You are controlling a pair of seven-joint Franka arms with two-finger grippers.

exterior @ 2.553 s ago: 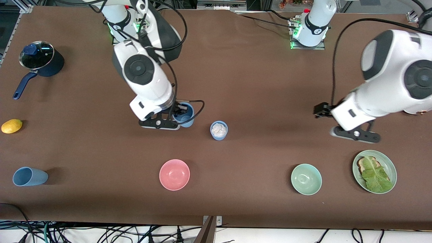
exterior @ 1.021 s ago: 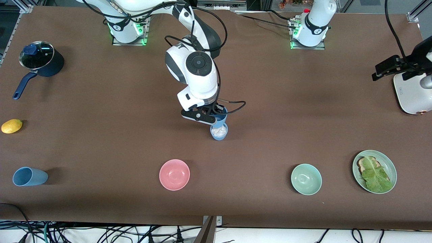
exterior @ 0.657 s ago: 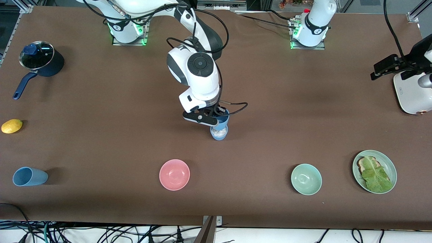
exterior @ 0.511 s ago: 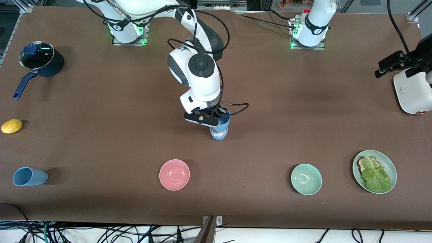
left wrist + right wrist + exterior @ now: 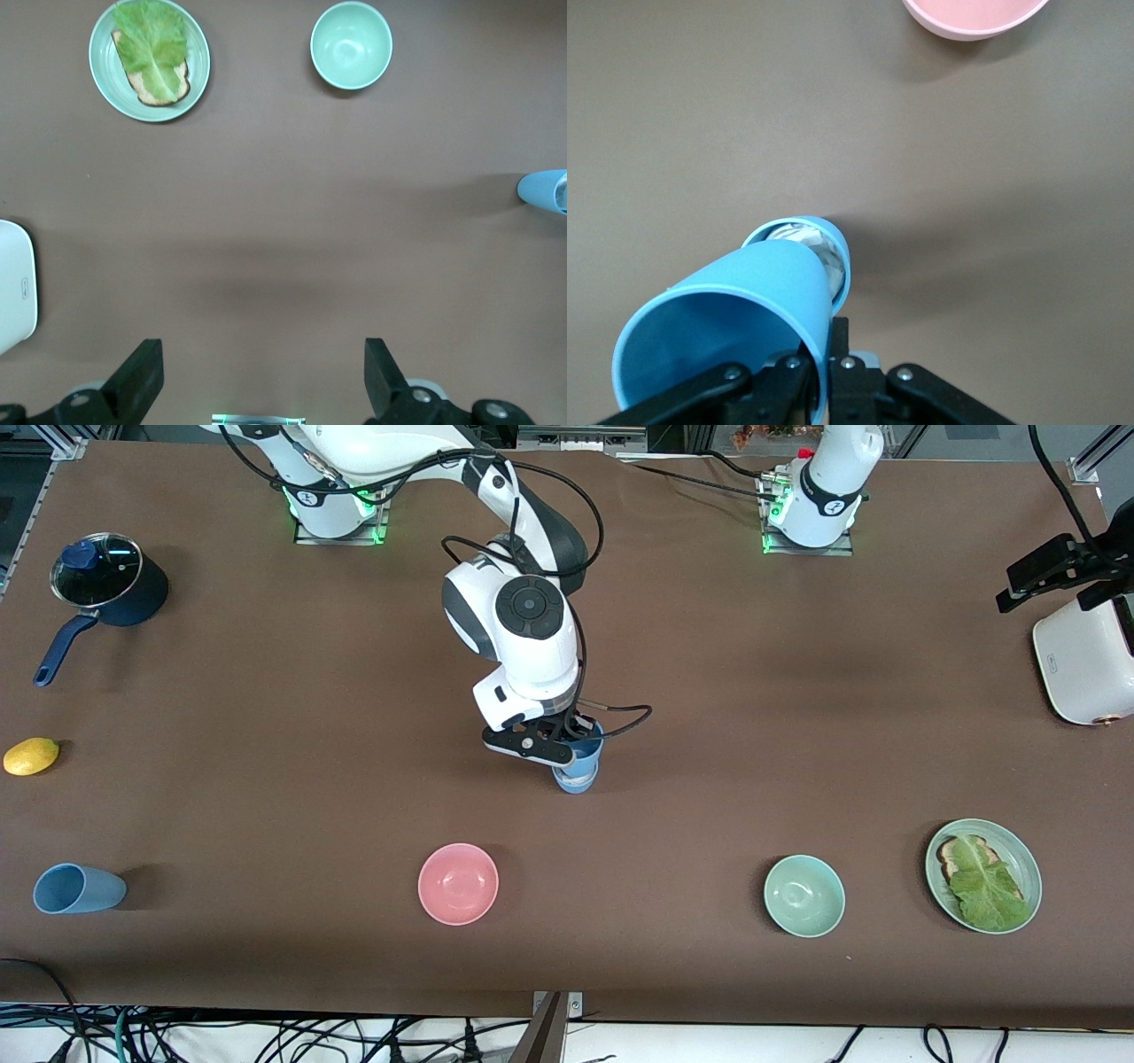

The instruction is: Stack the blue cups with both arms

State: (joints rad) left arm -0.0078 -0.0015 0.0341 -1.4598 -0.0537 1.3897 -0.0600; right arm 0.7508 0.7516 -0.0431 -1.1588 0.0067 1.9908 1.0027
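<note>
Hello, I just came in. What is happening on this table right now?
The right gripper is shut on a blue cup and holds it directly over a second blue cup standing mid-table, which has something white inside; its base is at that cup's mouth. The left gripper waits, open, raised over the left arm's end of the table. A third blue cup lies on its side near the right arm's end, untouched.

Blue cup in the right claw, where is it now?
Front view: the held blue cup is mid-table in the shut right claw, over the paper-filled cup, its base entering that cup's mouth; the pink bowl sits nearer the camera.
</note>
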